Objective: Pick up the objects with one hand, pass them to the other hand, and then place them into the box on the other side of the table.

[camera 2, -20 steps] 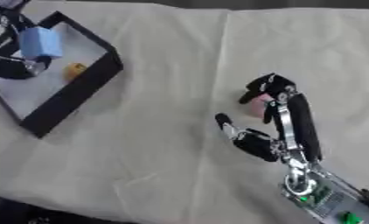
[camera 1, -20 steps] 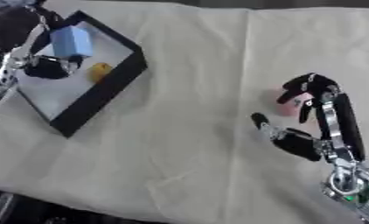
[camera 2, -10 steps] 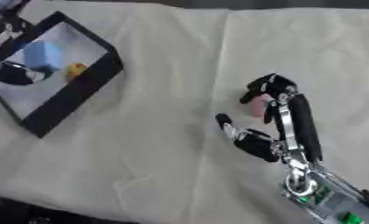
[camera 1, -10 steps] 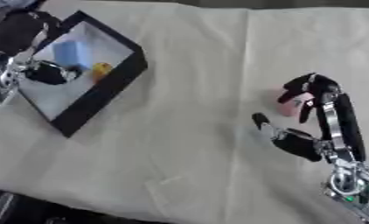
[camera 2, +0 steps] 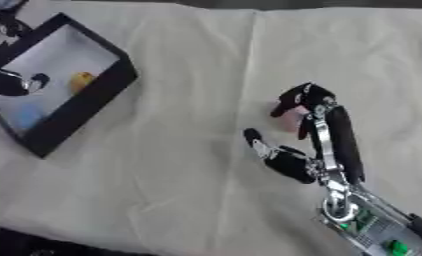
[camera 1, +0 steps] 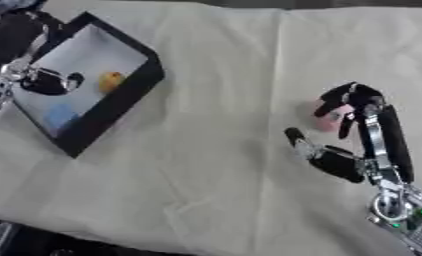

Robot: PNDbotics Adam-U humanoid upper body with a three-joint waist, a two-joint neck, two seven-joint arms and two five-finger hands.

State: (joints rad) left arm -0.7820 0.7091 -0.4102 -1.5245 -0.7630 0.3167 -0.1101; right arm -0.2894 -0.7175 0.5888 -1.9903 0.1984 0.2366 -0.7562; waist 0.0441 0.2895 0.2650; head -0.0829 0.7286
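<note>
One small, rounded pink object [camera 1: 326,119] under the right hand's [camera 1: 365,145] curled fingers [camera 1: 335,96], thumb apart.

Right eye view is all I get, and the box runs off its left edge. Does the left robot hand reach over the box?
Observer: Yes. The left eye view shows more of the left robot hand. It hangs over the white floor of the box.
Operator: Good. Here the right robot hand curls on the pink thing. Does the box end just off my frame?
Observer: Yes. Its left corner is in the left eye view, right by the silver wrist.
</note>
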